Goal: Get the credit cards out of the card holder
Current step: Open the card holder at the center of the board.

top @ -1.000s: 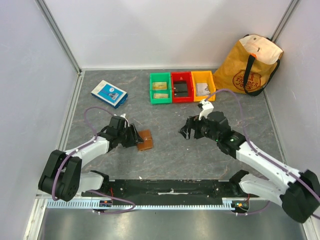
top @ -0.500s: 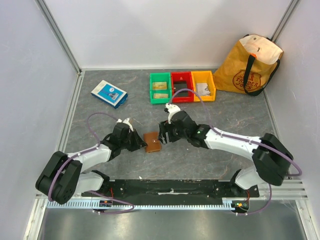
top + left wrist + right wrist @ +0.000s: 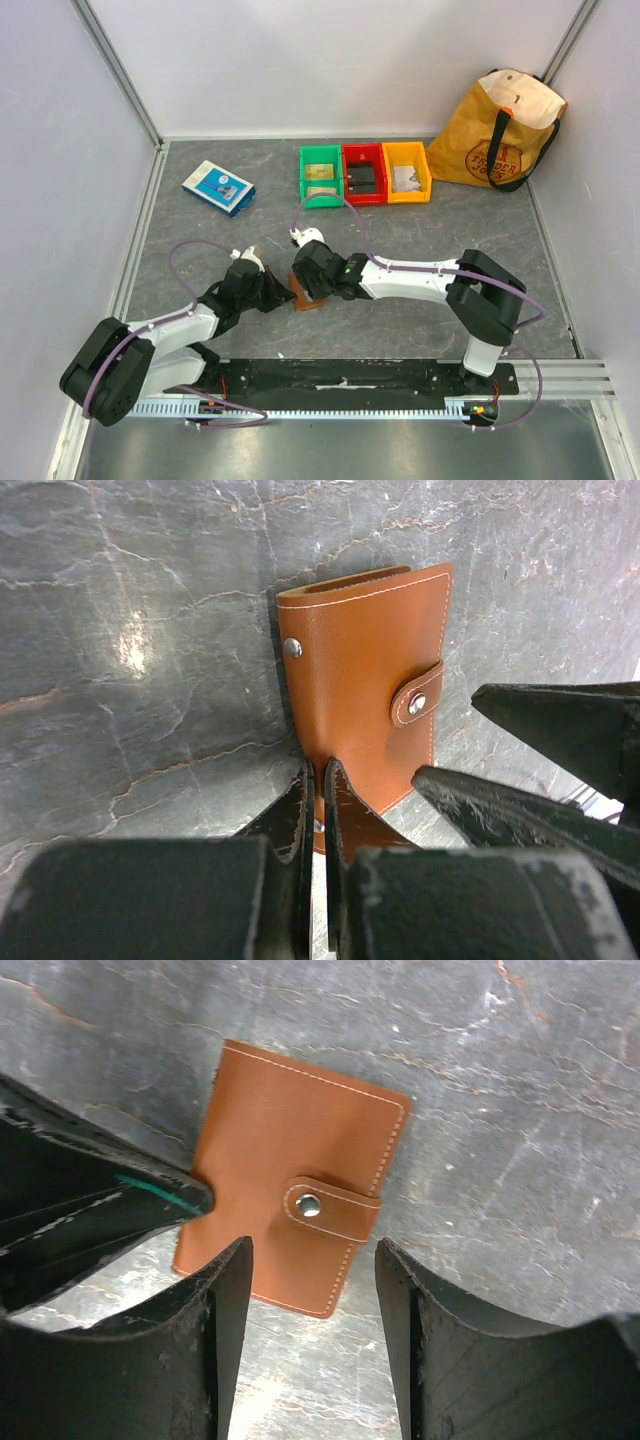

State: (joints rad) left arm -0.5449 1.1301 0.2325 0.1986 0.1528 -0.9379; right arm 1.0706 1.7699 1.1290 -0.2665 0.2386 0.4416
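The card holder (image 3: 365,675) is a brown leather wallet, lying closed on the table with its snap strap fastened. It also shows in the right wrist view (image 3: 290,1150) and in the top view (image 3: 311,302). No credit cards show; they are hidden inside it. My left gripper (image 3: 318,785) is shut on the holder's near edge, at its left side in the top view (image 3: 282,295). My right gripper (image 3: 312,1295) is open and hovers just above the holder, its fingers (image 3: 560,715) beside the strap. In the top view the right gripper (image 3: 306,284) covers part of the holder.
A green bin (image 3: 303,180) with tan flat pieces, a red bin (image 3: 345,178) and a yellow bin (image 3: 427,172) stand at the back. A blue-and-white flat box (image 3: 218,187) lies back left. A yellow tote bag (image 3: 497,130) stands back right.
My right arm has swung left across the table from the right side to over the card holder. My left gripper has drawn the holder slightly rightward and nearer.
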